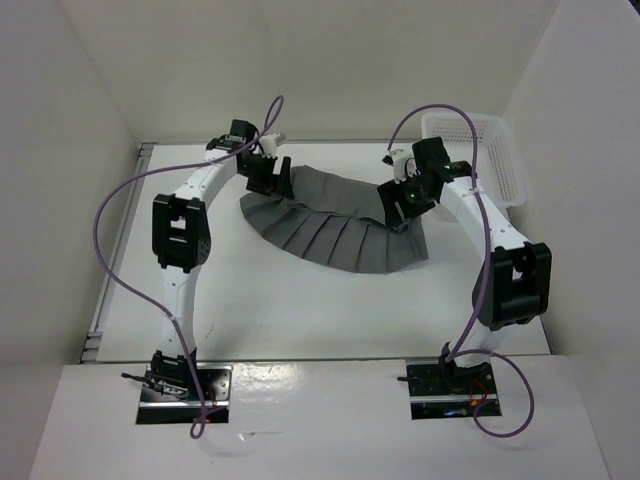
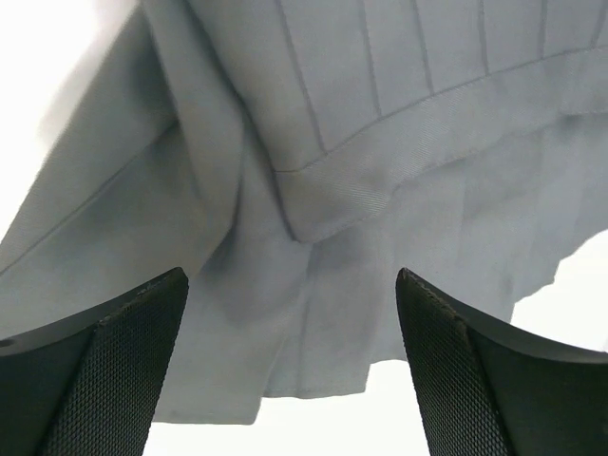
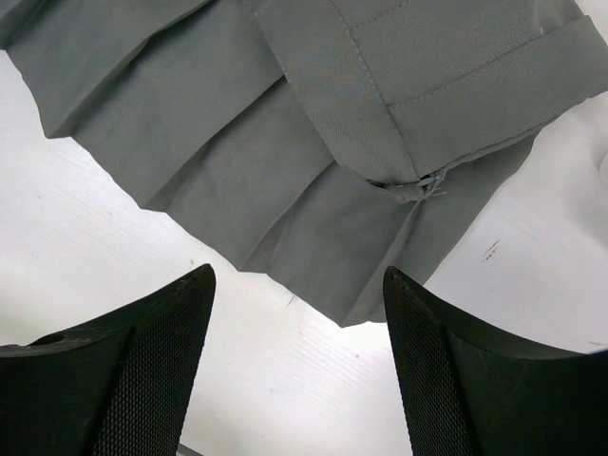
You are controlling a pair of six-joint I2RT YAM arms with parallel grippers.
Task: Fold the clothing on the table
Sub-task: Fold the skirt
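The left fingers (image 2: 104,380) are spread wide with nothing between them. Just ahead of their tips the clothing (image 2: 380,142) fills the wrist view: grey pleated fabric with a folded-over corner of stitched band lying ahead of the gap. The fabric's loose edge reaches in between the two tips, and bare white worktop (image 2: 323,432) shows nearer in. Whether either tip touches the cloth cannot be told.

The right fingers are also spread and pinch nothing. A pointed corner of the garment ends just ahead of their gap, with a stitched seam and a small knot of thread (image 3: 418,185) further ahead. Bare worktop lies below and between these tips, with a few tiny dark marks (image 3: 489,252) on it off to one side.

From above, the garment lies flat as a curved, fanned band that spans from one pair of fingers to the other, one end at each. A white mesh basket (image 1: 485,150) sits beyond the right fingers at the far corner, apart from the fabric.
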